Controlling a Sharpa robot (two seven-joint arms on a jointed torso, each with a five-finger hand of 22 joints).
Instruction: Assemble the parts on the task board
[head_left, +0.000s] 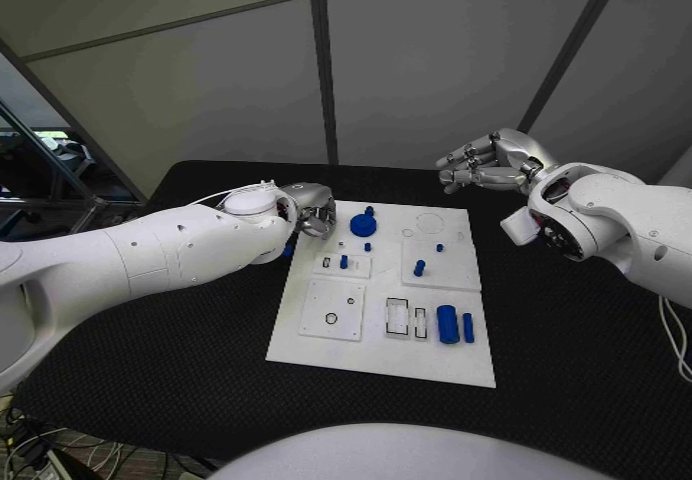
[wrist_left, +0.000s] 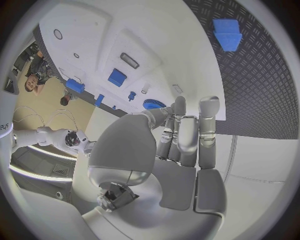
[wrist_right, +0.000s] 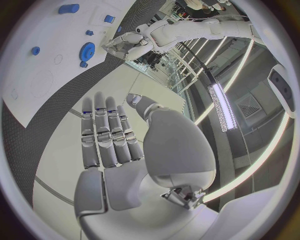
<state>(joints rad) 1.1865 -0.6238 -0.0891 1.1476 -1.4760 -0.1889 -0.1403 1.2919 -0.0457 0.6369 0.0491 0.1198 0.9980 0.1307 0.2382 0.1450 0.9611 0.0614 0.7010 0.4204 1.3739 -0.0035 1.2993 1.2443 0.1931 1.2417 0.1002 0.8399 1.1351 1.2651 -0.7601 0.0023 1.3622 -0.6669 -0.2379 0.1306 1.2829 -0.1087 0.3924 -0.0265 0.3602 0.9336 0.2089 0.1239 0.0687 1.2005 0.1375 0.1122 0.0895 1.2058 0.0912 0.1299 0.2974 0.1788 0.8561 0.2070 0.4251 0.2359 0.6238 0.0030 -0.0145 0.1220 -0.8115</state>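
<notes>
We see the white task board (head_left: 378, 350) mid-table with most blue parts (head_left: 447, 324) loose, assembly barely begun, as our left hand (head_left: 306, 212) and right hand (head_left: 490, 160) hover empty, fingers released.

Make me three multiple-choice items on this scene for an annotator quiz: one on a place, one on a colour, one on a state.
1. Where is the blue gear?
A. on the task board's far part
B. on the black table
C. in the right hand

2. What colour are the parts?
A. red
B. blue
C. green

3. What is the right hand doing?
A. holding a peg
B. pressing the board
C. holding nothing, off the board

Key: 1 A, it lies near the board's far edge; 2 B, all pieces look blue; 3 C, its fingers are bare, beyond the board.
</notes>
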